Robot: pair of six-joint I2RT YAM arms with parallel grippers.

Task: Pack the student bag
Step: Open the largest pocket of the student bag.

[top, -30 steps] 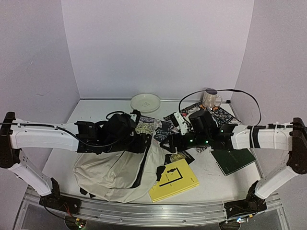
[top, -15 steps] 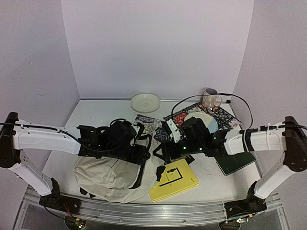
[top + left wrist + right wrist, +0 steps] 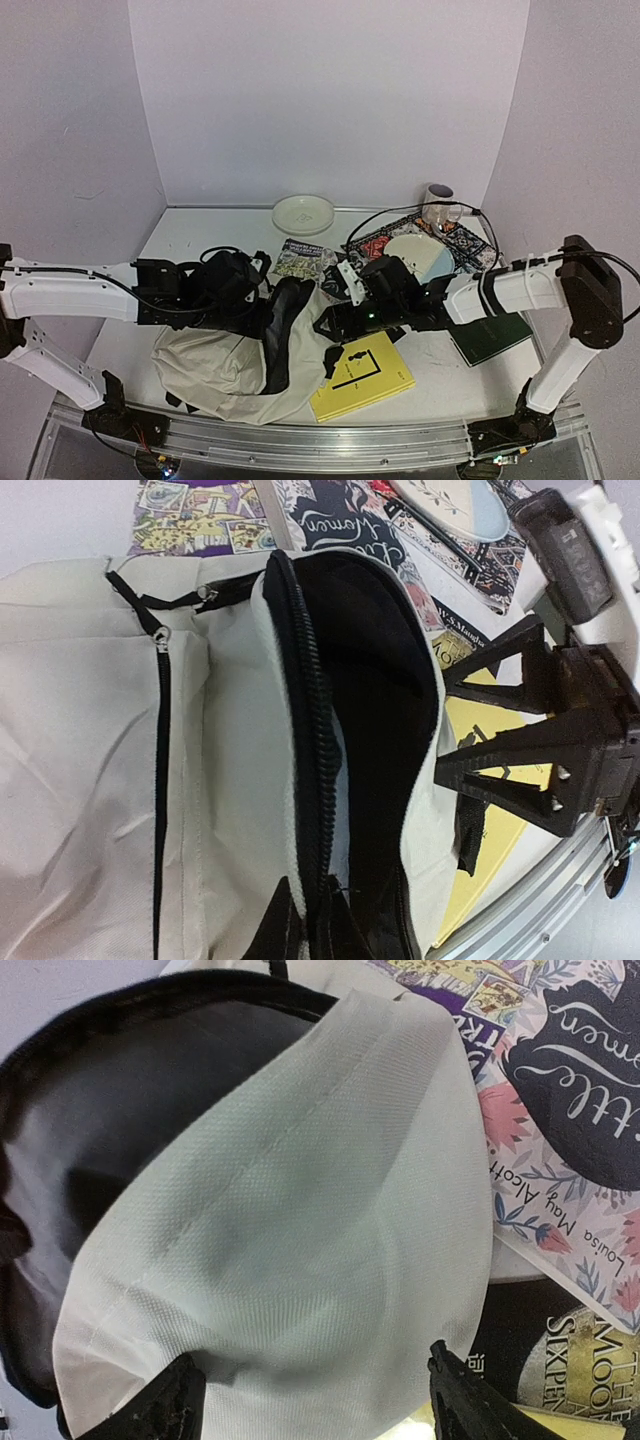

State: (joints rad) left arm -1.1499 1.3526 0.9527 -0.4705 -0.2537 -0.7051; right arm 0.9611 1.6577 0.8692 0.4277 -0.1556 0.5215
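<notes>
Student bag [image 3: 215, 365] slumped near-left on table [image 3: 200, 235], mouth newly tugged agape; left gripper [image 3: 318, 925] just clamped onto zipper rim [image 3: 310, 730], right gripper [image 3: 315, 1400] spread wide astride opposite flap [image 3: 300, 1210]; ready for yellow book [image 3: 365, 378]

Seen from above, the fingertips of the left gripper [image 3: 268, 300] are lost behind its own wrist and the raised rim of the bag [image 3: 220, 365], and its wrist view cuts them off at the bottom edge. Inside the bag it is all black shadow, so I can't tell what lies there. The right arm [image 3: 500, 290] covers part of the plate [image 3: 425, 252] and notebook [image 3: 495, 335], and bag cloth hides much of the books [image 3: 560, 1110].
</notes>
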